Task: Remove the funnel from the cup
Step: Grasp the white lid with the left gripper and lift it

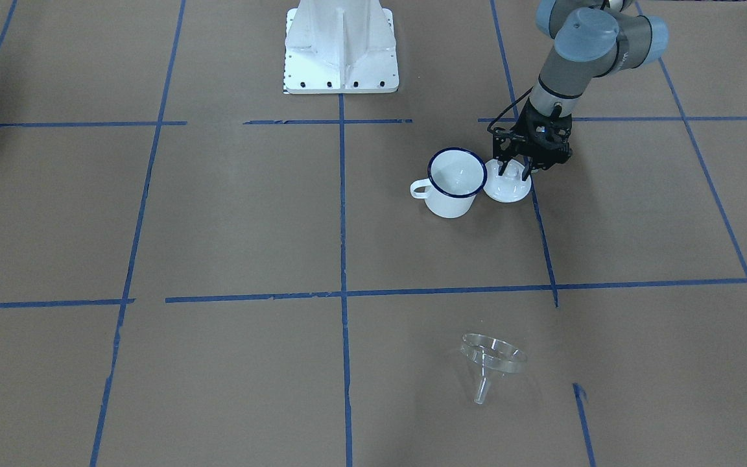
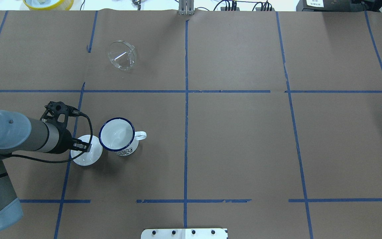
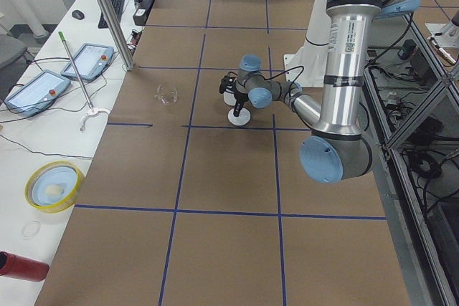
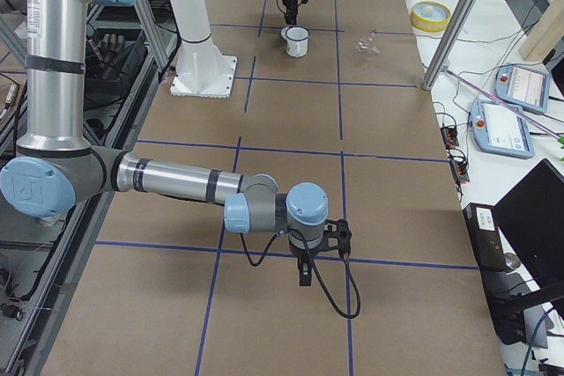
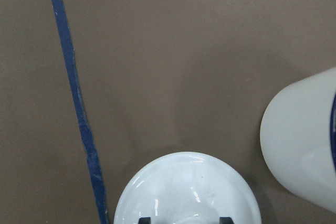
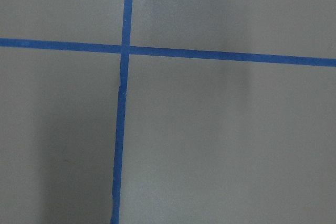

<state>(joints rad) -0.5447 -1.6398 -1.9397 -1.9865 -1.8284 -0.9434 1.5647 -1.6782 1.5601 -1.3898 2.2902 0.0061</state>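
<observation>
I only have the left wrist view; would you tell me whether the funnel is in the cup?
Observer: No, the cup is empty; the funnel lies on its side on the table, far off.
Operator: And the left arm?
Observer: The left end effector straddles the knob of the lid; grip unclear.
Operator: And the right one?
Observer: The right end effector hangs over the table, far from the cup.

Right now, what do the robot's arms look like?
The left arm and right arm are shiny silver tubes with round blue-grey joint caps. The left gripper and right gripper are black, two-fingered, each with a black cable looping off the wrist.
</observation>
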